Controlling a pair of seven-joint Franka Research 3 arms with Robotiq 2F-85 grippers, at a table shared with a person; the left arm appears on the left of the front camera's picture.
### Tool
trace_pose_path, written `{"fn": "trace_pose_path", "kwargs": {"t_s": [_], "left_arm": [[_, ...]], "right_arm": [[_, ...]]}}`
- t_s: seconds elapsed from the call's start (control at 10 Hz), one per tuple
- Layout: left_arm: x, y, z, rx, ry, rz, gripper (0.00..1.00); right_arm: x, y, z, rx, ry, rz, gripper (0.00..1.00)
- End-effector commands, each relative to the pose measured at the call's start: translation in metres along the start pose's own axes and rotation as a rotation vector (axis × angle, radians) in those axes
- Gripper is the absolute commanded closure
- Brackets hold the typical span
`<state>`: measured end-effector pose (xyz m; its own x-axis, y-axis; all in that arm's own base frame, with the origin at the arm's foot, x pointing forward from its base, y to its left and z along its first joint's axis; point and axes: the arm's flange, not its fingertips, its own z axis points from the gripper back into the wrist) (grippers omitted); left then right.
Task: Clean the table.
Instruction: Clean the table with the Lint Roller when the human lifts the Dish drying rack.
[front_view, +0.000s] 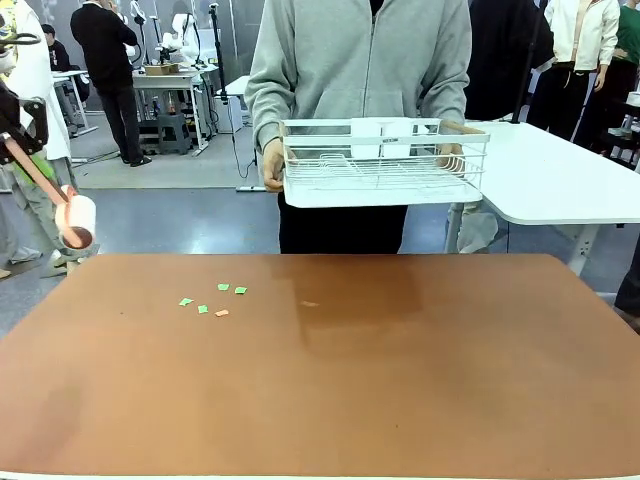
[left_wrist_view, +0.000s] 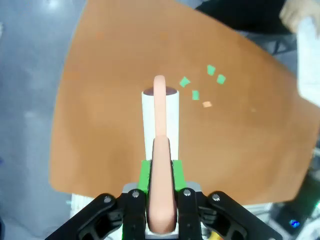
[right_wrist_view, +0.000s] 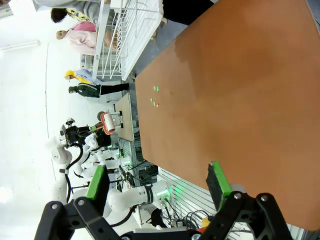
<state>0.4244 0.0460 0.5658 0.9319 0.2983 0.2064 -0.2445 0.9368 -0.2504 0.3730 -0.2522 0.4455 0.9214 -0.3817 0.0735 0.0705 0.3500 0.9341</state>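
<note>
The tabletop (front_view: 400, 380) spreads wide and reddish-brown across the near part of the front view, bare but for a small cluster of scraps (front_view: 203, 309) left of the middle and toward the far edge: several green, one orange. These look like the mess to be cleaned. The roller (front_view: 78, 220) hangs in the air off the tabletop's far left corner, touching nothing, its white drum pointing down and toward the scraps. That placing suggests it is being lined up for a pass over them. The left tool (left_wrist_view: 161, 175) is clamped on the roller's pink handle (left_wrist_view: 160, 145), green pads pressed to either side, with the drum straight out ahead of the fingers. A grip along that line would let the wrist press the drum flat and roll it. In the left wrist view the scraps lie just beyond and to one side of the drum, so the approach seems nearly aimed. A person (front_view: 360, 60) at the far side holds a white wire rack (front_view: 385, 160) in both hands (front_view: 271, 165), lifted off the tabletop, probably to keep it out of the roller's way. The right tool (right_wrist_view: 157, 182) hovers back over the near edge with its fingers apart and nothing between them, well clear of the work.
</note>
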Motion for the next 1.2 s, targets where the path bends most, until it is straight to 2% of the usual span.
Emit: {"fn": "trace_pose_path", "kwargs": {"t_s": [0.0,0.1,0.2,0.3,0.4,0.5,1.1], "left_arm": [[0.019,-0.002,-0.004,0.014,-0.057,-0.214,0.79],[0.027,0.000,-0.011,0.052,-0.038,-0.343,0.79],[0.033,0.003,-0.016,0.084,-0.036,-0.420,0.79],[0.038,0.004,-0.017,0.087,-0.010,-0.435,0.79],[0.041,0.001,-0.010,0.019,-0.013,-0.349,0.79],[0.029,-0.005,-0.022,0.085,0.004,-0.401,0.79],[0.037,-0.005,-0.033,0.082,-0.005,-0.395,0.79]], "right_arm": [[-0.002,0.002,0.001,0.010,-0.002,0.012,0.00],[-0.002,0.002,0.001,0.010,-0.002,0.012,0.00],[-0.002,0.002,0.001,0.010,-0.002,0.012,0.00],[-0.002,0.002,0.001,0.010,-0.002,0.012,0.00],[-0.002,0.002,0.001,0.010,-0.002,0.012,0.00],[-0.002,0.002,0.001,0.010,-0.002,0.012,0.00],[-0.002,0.002,0.001,0.010,-0.002,0.012,0.00]]}}
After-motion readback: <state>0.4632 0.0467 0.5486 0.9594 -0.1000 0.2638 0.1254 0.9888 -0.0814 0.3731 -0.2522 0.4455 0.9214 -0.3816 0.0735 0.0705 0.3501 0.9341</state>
